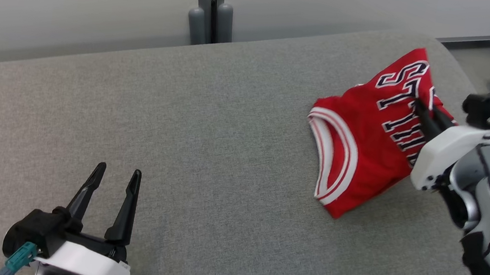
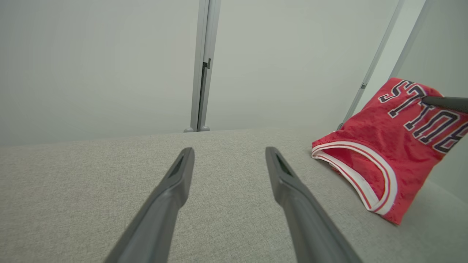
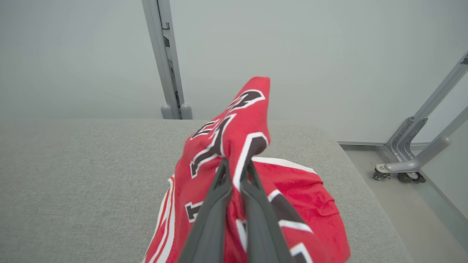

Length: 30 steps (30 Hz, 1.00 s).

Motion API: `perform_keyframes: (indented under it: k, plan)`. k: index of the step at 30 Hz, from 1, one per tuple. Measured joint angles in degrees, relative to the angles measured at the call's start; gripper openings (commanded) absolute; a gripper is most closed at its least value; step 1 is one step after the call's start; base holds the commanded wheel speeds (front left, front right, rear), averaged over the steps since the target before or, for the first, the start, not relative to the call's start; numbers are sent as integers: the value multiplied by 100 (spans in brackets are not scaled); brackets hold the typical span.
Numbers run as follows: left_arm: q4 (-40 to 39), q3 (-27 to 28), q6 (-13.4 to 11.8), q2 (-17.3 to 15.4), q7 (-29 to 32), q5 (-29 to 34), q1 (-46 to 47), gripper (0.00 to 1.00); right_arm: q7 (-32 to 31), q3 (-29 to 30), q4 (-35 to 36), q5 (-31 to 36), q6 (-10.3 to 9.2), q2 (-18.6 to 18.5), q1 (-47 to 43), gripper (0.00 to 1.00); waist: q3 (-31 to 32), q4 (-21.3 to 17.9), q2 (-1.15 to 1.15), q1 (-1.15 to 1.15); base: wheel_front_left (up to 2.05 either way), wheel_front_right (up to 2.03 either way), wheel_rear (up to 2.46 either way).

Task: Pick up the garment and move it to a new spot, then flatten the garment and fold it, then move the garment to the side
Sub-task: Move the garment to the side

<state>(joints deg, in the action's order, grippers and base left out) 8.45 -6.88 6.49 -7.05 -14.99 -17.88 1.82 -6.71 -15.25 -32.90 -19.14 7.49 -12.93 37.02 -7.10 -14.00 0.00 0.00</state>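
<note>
red basketball jersey (image 1: pixel 365 137), folded small, is pinched by the right jaws closed on its lettered part, lower edge near the grey fabric surface (image 1: pixel 206 151) beneath them. left jaws gape empty, well apart. likely the move aside; next needs lowering, then letting go.
</note>
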Motion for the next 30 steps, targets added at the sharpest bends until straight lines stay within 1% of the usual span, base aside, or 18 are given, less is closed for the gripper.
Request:
perform_keyframes:
  k: [2,5,8,11,16,19,21,22,23,24,25,30]
  plan:
    - [1,-23,3,-18,0,-30,55,100,-73,35,-134,21,0,-99,206,0,-78,29,0,0,0,0,0]
    - [11,-60,29,-55,0,-73,109,100,-167,214,-423,245,0,-325,463,0,-211,89,0,0,0,0,0]
    - [19,-69,36,-87,0,-94,151,100,-213,493,-654,453,0,-375,605,0,-288,112,0,0,0,0,0]
    - [16,-70,46,-118,0,-129,191,100,-253,636,-886,693,0,-353,711,0,-344,111,0,0,0,0,0]
    - [-21,-60,52,-209,0,-143,232,100,-232,879,-1315,1059,1,-172,895,0,-472,92,0,0,0,0,0]
    - [-52,-85,55,-275,0,-153,313,100,-135,1204,-1645,1490,1,-187,1027,0,-574,110,0,0,0,0,0]
    - [-66,-114,58,-309,0,-160,360,100,-90,1462,-1818,1737,0,-132,1110,0,-646,136,0,0,0,0,0]
    - [-65,-126,58,-325,1,-178,368,100,-83,1586,-1902,1869,0,-87,1141,5,-684,151,0,0,0,0,0]
    - [-66,-134,58,-349,1,-190,370,100,-71,1714,-1973,2017,0,-30,1173,27,-721,164,0,0,0,0,0]
    - [-65,-141,58,-375,1,-194,378,100,-11,1841,-2007,2138,1,13,1190,48,-756,178,0,0,0,0,0]
    - [-63,-152,59,-398,1,-199,396,100,34,1986,-2043,2278,1,36,1213,100,-788,194,0,0,0,0,0]
    - [-36,-177,70,-455,1,-283,450,100,250,2469,-2187,2822,1,224,1265,100,-832,262,0,0,0,0,0]
